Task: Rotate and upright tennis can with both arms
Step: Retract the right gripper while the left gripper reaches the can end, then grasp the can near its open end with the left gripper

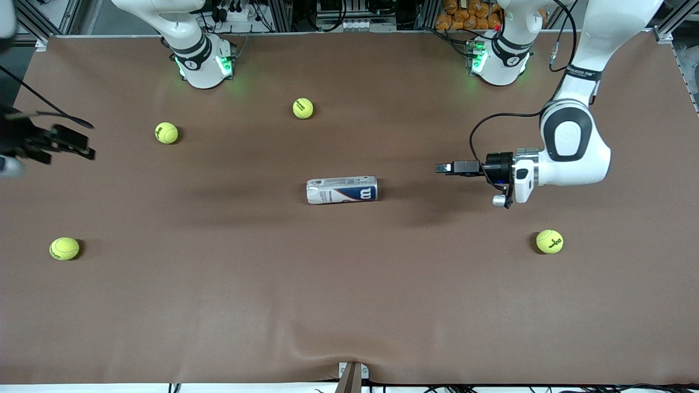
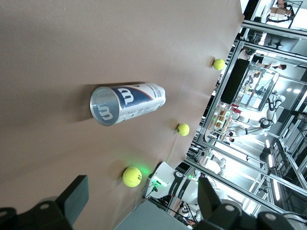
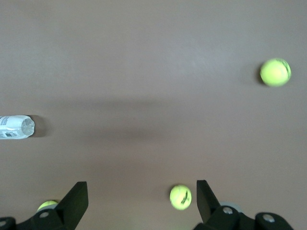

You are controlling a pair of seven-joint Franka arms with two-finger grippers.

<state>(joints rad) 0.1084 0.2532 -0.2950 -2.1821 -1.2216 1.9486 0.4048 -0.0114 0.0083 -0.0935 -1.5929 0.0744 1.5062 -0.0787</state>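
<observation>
Lab: aluminium frames point(image 2: 225, 120), cabling

A brown mat covers the counter point(image 1: 349, 305) from edge to edge, wrinkling slightly near the front edge, where a small metal bracket point(image 1: 352, 374) clamps it at the middle. Along the back edge run aluminium frame rails point(image 1: 49, 19), cables and a power strip point(image 1: 235, 12). What looks like orange packaged goods point(image 1: 469, 13) sits past the back edge. Bright overhead lighting fills a lab with metal racks point(image 2: 268, 120).

Bare table point(image 1: 349, 284) surrounds the tennis can point(image 1: 342, 190); balls point(image 1: 302, 108) well apart.
</observation>
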